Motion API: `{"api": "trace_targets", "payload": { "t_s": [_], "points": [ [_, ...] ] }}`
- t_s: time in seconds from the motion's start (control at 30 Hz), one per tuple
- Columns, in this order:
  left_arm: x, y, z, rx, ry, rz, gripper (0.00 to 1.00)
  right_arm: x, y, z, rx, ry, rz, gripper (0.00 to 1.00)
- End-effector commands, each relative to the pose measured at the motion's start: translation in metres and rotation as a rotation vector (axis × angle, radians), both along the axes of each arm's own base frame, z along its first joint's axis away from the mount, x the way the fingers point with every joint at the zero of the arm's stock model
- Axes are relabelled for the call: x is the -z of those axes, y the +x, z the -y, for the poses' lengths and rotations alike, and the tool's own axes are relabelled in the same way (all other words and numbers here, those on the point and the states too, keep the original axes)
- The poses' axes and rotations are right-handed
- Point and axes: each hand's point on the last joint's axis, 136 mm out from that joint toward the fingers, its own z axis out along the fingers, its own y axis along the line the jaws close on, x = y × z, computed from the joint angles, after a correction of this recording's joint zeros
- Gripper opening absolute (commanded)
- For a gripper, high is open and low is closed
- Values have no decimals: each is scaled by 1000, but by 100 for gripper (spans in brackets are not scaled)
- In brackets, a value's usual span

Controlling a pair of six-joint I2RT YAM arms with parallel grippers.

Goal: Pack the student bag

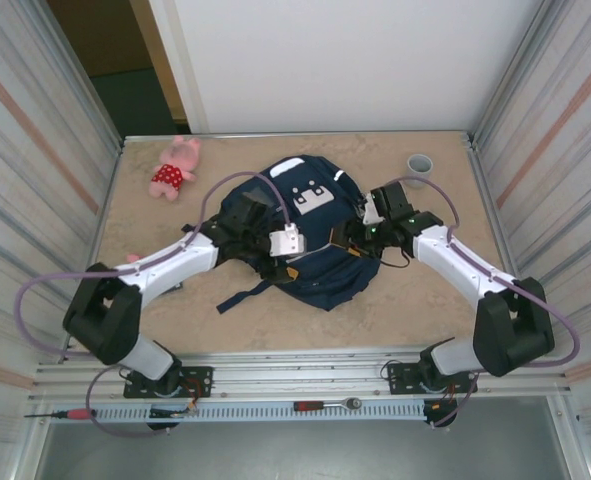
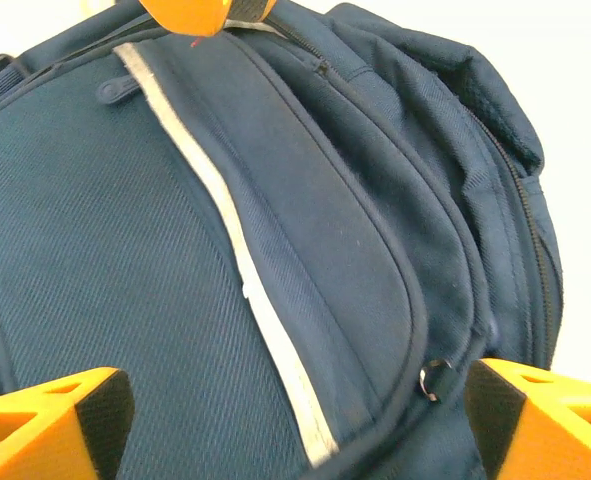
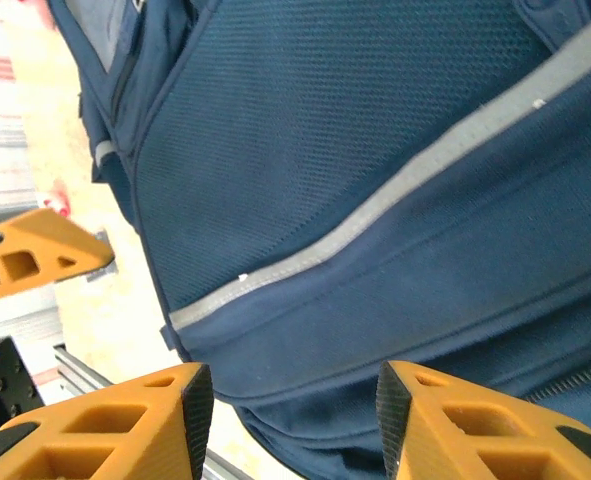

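**Both arms over the backpack, pincers apart**

The student bag [image 1: 327, 272] lies flat in the middle of the table [image 1: 425, 305], its white patch [image 1: 310, 197] toward the far side and a dark strap trailing off its near left corner. The left gripper [image 1: 291, 268] hangs over the left half of the bag. In the left wrist view its fingers [image 2: 55, 420] stand wide apart with nothing between them, above a white stripe [image 2: 230, 230] and a zip pull [image 2: 432, 375]. The right gripper [image 1: 358, 236] sits at the bag's right edge. In its own view the fingers [image 3: 125, 420] are parted over the navy cloth, clamped on nothing. A pink soft toy [image 1: 175, 168] lies far left and a grey cup [image 1: 419, 164] stands far right, both well apart from the bag.
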Motion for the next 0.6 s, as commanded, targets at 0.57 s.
{"api": "trace_targets", "payload": {
  "t_s": [0.57],
  "points": [
    [42, 36, -1, 180, 168, 172, 67, 2, -29, 18, 33, -26, 21, 49]
  ]
}}
